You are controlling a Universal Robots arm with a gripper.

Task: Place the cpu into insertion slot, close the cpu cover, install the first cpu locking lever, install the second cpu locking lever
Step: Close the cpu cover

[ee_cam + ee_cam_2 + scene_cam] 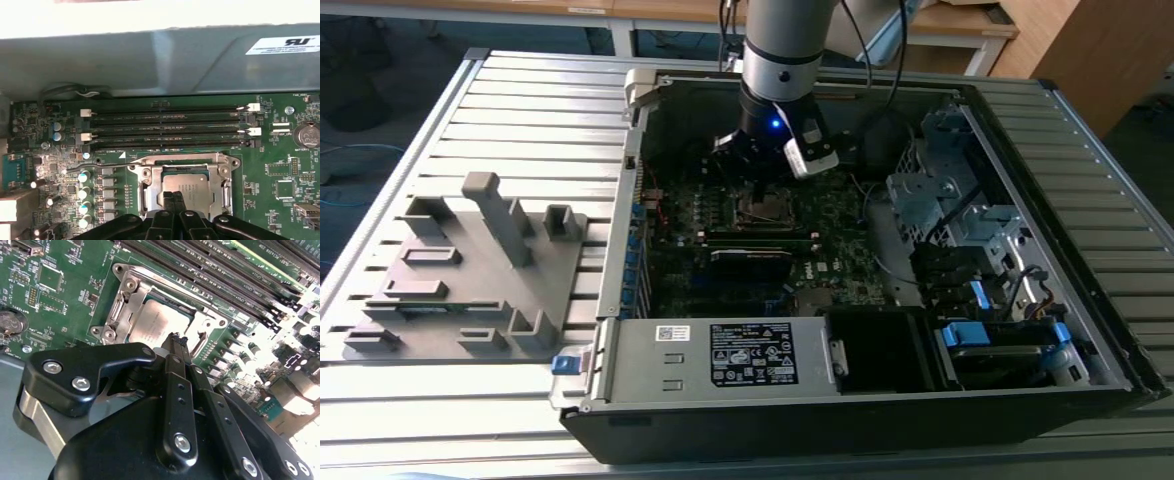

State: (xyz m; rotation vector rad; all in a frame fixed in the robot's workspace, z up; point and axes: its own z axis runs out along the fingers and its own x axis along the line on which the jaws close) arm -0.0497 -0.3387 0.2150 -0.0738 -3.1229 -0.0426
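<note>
A: What surface carries the work?

B: A table [520,100] of ribbed grey metal slats. An open computer case [854,420] lies on it, open side up. Toward the exterior view's left sits a grey moulded block [467,270] with pegs and pockets. Wooden desks [961,20] and a wooden cabinet [1081,50] stand behind the table.

A: Where is the chip?

B: The chip [157,322] [192,185], dull silver, sits in the socket [765,208] on the green board [285,170], near the long black memory slots [165,125]. The cover frame [131,305] [152,185] lies flat around it, and the chip shows through its window in both wrist views.

A: And the pincer?

B: The pincer [176,341] [173,196] [767,190] hangs over the socket. Its two fingers are pressed together with nothing between them, tips above the chip's edge. Whether they touch it cannot be told.
</note>
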